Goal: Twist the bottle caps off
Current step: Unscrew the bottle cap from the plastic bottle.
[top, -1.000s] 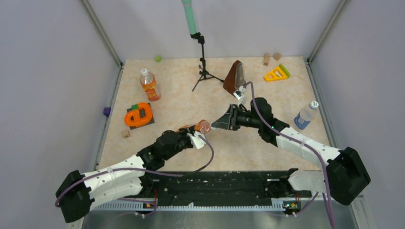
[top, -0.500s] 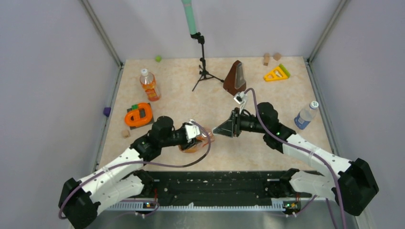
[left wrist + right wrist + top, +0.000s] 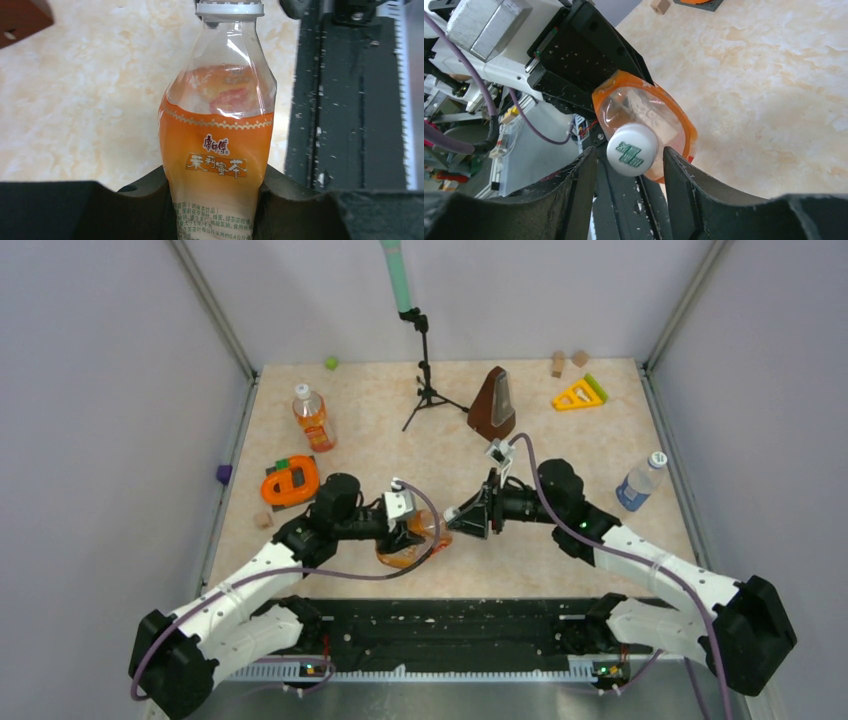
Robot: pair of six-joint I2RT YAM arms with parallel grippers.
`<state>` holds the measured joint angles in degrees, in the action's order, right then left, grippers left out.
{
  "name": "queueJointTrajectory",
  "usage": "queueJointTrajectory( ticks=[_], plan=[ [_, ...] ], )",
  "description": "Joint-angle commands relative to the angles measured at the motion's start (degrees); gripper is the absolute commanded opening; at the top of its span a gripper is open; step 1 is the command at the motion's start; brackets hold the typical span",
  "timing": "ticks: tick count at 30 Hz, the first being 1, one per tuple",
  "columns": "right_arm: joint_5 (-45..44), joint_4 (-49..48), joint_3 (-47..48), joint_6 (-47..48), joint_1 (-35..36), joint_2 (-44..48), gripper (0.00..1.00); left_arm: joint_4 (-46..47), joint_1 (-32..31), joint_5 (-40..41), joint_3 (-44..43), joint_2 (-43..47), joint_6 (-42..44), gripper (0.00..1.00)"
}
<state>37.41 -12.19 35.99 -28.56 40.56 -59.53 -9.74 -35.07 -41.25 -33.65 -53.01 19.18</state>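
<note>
The counter [image 3: 380,455] carried two bottles, but only the third, held up in the air, was in play. Near its front edge the left arm [image 3: 250,580] and right arm [image 3: 640,550] reached in toward each other and met over the squat bottle [image 3: 410,545].

The slim bottle [image 3: 313,420] stood at the far left and the clear bottle [image 3: 637,483] by the right edge. Both were capped and well apart from either arm, so they looked like later work.

The squat bottle was tipped over with its neck aimed at the right arm, and the right wrist view showed it almost end-on. That tilt seemed chosen so the right wrist's roll would line up with the cap's axis. The left fingers [image 3: 75,210] were clamped on the bottle's lower body, across the label. This low grip left the neck free and, I judged, braced the bottle against twisting.

The right fingers [image 3: 704,195] stood apart, one on each side of the cap [image 3: 631,150], with a thin gap showing on both sides. They flanked the cap without pinching it. The cap sat fully down on the neck, so this one did not look unscrewed yet. The next move would likely call for closing squarely on the cap's rim before turning.
</note>
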Motion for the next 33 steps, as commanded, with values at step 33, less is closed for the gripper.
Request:
queueJointTrajectory(
  ticks=[33],
  plan=[
    [-12.01, -3.01, 6.51, -20.79, 0.79, -5.8, 0.5, 16.53, -10.41, 35.42, 8.39, 9.84, 9.45, 0.0]
  ],
)
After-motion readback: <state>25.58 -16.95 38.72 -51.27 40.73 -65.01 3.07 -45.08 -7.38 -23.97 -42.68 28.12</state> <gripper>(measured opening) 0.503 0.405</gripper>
